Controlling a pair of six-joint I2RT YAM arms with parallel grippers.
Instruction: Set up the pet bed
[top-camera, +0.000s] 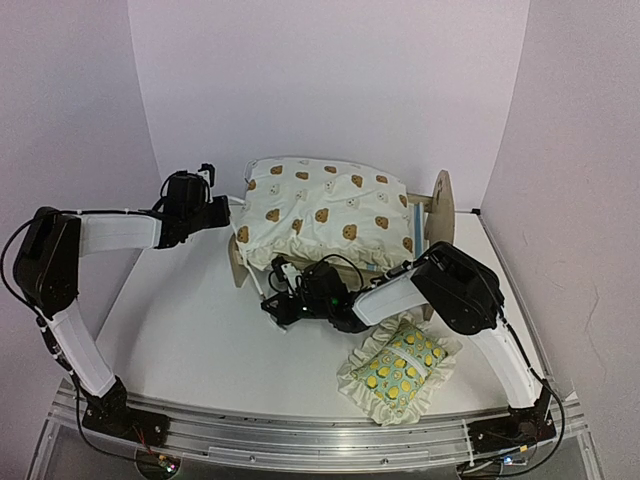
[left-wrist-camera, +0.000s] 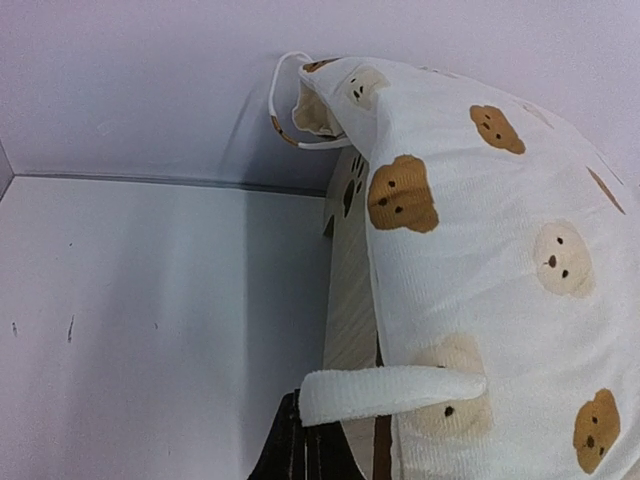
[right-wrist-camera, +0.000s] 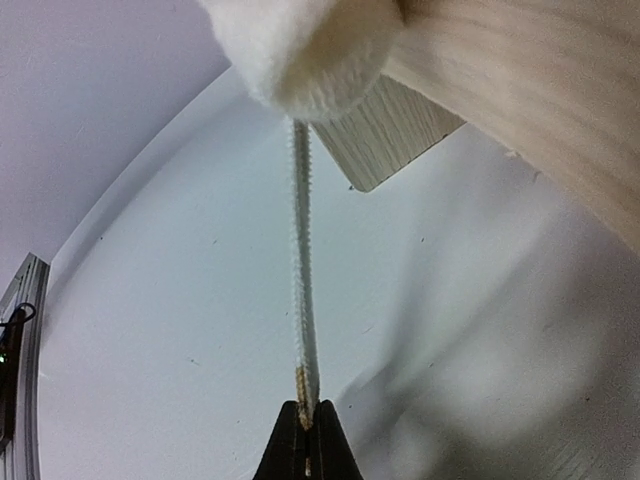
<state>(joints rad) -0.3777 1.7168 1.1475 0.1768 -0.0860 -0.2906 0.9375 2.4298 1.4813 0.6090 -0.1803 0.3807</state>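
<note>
The pet bed (top-camera: 440, 205) is a light-wood frame at the back centre, with blue stripes showing by its right end. A cream bear-print cushion (top-camera: 325, 208) lies puffed on top of it. My left gripper (top-camera: 222, 208) is at the cushion's left edge, shut on a flat white tie (left-wrist-camera: 390, 393) of the cushion (left-wrist-camera: 500, 260); its tips (left-wrist-camera: 303, 440) show just below that tie. My right gripper (top-camera: 274, 300) is in front of the bed, low over the table. It (right-wrist-camera: 307, 412) is shut on a thin tie (right-wrist-camera: 300, 250) pulled taut from the cushion's corner (right-wrist-camera: 300, 50), beside a wooden bed leg (right-wrist-camera: 385, 140).
A green lemon-print ruffled pillow (top-camera: 400, 368) lies on the table at the front right, under my right arm. White walls close in the table at the back and both sides. A metal rail (top-camera: 300, 435) runs along the near edge.
</note>
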